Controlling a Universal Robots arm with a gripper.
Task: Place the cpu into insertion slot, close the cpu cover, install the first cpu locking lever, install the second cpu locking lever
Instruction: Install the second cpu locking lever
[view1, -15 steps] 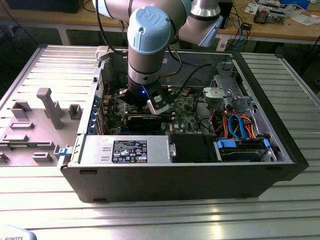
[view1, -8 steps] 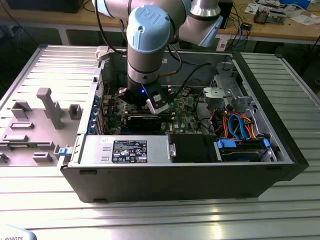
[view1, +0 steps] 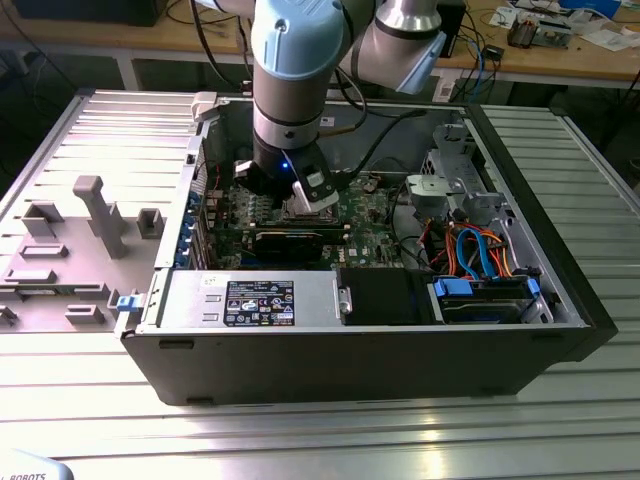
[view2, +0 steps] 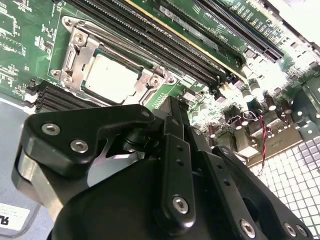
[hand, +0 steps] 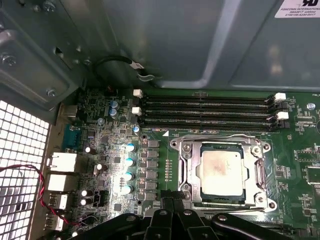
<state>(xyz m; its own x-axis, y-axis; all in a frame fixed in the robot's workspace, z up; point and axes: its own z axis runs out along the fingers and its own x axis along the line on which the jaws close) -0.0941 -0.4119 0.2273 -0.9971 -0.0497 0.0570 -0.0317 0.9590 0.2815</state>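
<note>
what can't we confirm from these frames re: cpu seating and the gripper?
- Gripper opening: this can be told, in both wrist views the fingertips show, closed together.
- Cpu sits within the cpu cover; full seating in the insertion slot can't be told.
- Socket's near edge, first wrist view: covered by the gripper.
- Exterior view: the arm blocks the socket.

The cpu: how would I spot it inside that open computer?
Find the green motherboard, then the silvery square insertion slot beside the long black memory slots. The cpu is the flat pale grey square lying inside that frame.
</note>
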